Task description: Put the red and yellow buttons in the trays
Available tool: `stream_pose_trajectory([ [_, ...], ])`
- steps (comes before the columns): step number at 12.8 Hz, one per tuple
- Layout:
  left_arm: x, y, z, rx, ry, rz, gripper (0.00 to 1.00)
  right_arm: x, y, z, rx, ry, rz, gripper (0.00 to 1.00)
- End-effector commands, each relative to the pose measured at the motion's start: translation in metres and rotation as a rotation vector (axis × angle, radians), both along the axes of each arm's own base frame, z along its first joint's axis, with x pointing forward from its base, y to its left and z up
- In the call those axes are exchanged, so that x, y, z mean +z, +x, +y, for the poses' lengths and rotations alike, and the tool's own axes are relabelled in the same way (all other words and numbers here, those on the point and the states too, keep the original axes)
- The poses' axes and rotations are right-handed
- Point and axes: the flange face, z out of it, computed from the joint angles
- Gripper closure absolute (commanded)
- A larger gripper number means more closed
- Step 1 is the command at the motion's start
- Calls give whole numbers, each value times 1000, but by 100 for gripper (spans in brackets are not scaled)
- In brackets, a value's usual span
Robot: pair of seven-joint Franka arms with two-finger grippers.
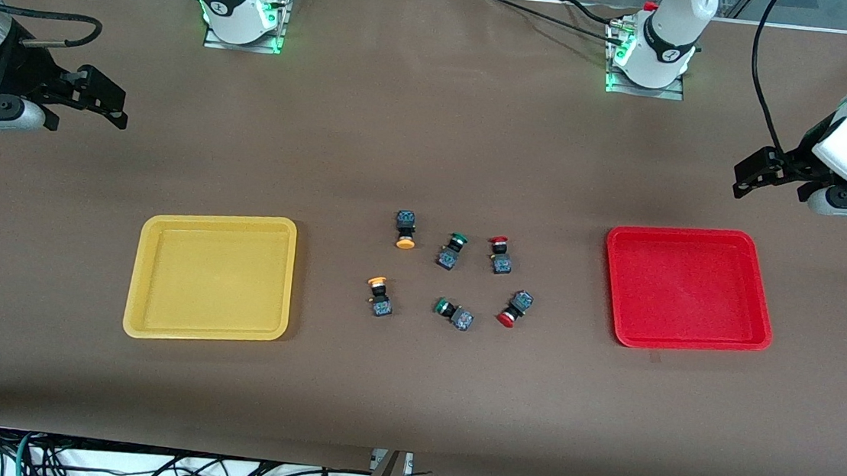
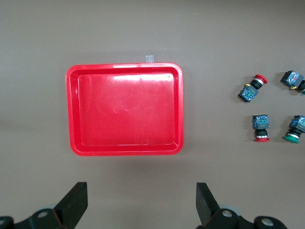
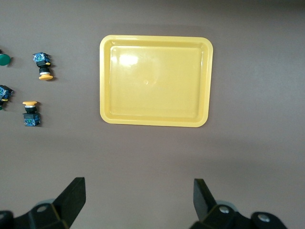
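Six buttons lie in two rows of three on the brown table (image 1: 434, 116), midway between the yellow tray (image 1: 148, 321), toward the right arm's end, and the red tray (image 1: 760, 329), toward the left arm's end. Both trays hold nothing. In the row farther from the front camera are a yellow button (image 1: 405, 229), a green button (image 1: 452, 249) and a red button (image 1: 499, 253); in the nearer row, a second yellow button (image 1: 379, 295), a second green button (image 1: 454, 313) and a second red button (image 1: 515, 309). The yellow pair lies toward the yellow tray, the red pair toward the red tray, the green pair between them; none touches another. The left gripper (image 2: 142, 202) hangs in the air over bare table at the left arm's end, fingers (image 2: 76, 200) spread wide, gripping nothing. The right gripper (image 3: 139, 200) hangs over bare table at the right arm's end, likewise spread wide and holding nothing.
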Motion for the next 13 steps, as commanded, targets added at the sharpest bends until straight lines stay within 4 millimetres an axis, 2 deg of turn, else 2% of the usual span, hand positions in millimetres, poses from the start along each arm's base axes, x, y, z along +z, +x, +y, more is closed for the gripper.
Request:
stream_pose_trajectory([
  [1,6,4,-3,-2,-5,7,0,5,1,0,-10,-9,-8,0],
  [13,-2,-6,-14,-31,0,95,0,5,1,0,-10,-9,-8,0],
])
